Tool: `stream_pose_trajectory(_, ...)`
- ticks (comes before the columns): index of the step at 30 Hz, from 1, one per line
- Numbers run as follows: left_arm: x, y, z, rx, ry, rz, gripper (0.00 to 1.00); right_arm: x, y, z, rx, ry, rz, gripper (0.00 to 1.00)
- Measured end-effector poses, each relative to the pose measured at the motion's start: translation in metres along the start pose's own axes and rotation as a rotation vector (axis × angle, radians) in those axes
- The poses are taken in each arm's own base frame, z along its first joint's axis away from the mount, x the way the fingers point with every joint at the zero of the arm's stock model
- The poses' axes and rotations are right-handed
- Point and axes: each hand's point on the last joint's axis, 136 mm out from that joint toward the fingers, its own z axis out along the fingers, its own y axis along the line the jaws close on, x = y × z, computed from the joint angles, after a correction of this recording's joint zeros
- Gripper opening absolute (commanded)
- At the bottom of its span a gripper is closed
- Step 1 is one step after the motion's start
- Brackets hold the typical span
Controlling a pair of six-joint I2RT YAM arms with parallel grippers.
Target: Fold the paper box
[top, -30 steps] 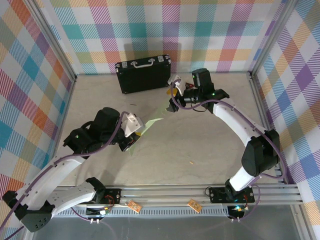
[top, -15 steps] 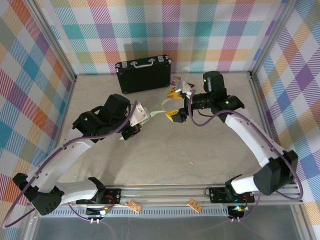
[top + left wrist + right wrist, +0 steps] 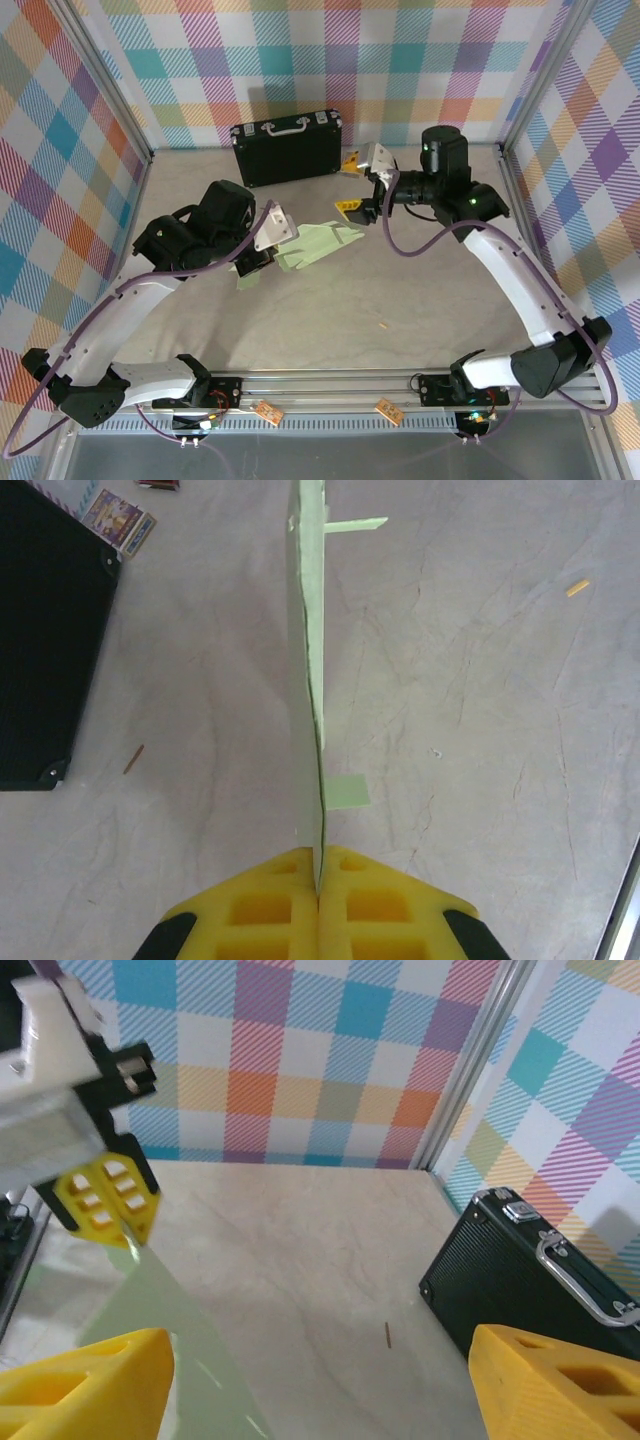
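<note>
Paper box [image 3: 320, 243] is a flat, pale-green creased cut-out, not yet folded into any shape. It sits in the middle of the top view, just right of the left arm's wrist. The left gripper [image 3: 320, 865] has its 2 yellow jaws pressed together on one edge of the card. In its own wrist view the sheet runs edge-on up the centre of the frame, with small tabs sticking out to the right. That pinch looks meant to anchor the blank so the other arm can work a flap. I cannot tell whether the card's far end rests on the table [image 3: 420, 290]. The right gripper [image 3: 352, 184] hangs in the upper middle of the top view, near the card's right end, with no contact that I can see. Its jaws are spread wide and hold nothing, a stance that suits closing on a flap or pushing a panel along a crease. The black case [image 3: 288, 150] sits at upper centre-left near the back wall, apart from the card, and seems to play no part. Folding looks to be at an early stage. The next move probably calls for the right gripper to reach a free flap, with the left pinch as the anchor.
</note>
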Motion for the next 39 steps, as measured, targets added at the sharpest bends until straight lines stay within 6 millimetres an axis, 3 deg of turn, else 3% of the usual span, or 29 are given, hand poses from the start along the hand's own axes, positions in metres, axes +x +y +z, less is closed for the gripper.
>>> stream_pose_trajectory(4,-0.005,0.0,-0.005,0.004,-0.018,0.007,0.0,0.01,0.004,0.009,-0.06,0.023,0.005,0.73)
stream_pose_trajectory(8,-0.007,0.001,-0.007,0.002,-0.025,0.011,0.0,0.016,0.022,0.019,-0.147,0.038,-0.007,0.73)
stream_pose_trajectory(15,-0.009,0.001,-0.004,0.012,-0.024,0.011,0.0,0.005,0.054,0.027,-0.276,0.005,-0.042,0.72)
stream_pose_trajectory(20,-0.011,0.0,-0.004,0.021,-0.029,0.012,0.0,-0.006,0.057,0.034,-0.302,-0.01,-0.068,0.68)
stream_pose_trajectory(31,-0.012,-0.002,-0.004,0.022,-0.033,0.033,0.0,0.009,0.075,0.05,-0.388,0.041,-0.071,0.6)
stream_pose_trajectory(35,-0.015,-0.002,-0.005,0.024,-0.046,0.042,0.0,0.006,0.078,0.05,-0.395,0.041,-0.09,0.6)
stream_pose_trajectory(39,-0.016,-0.003,-0.006,0.028,-0.057,0.053,0.0,0.005,0.08,0.052,-0.394,0.046,-0.105,0.69)
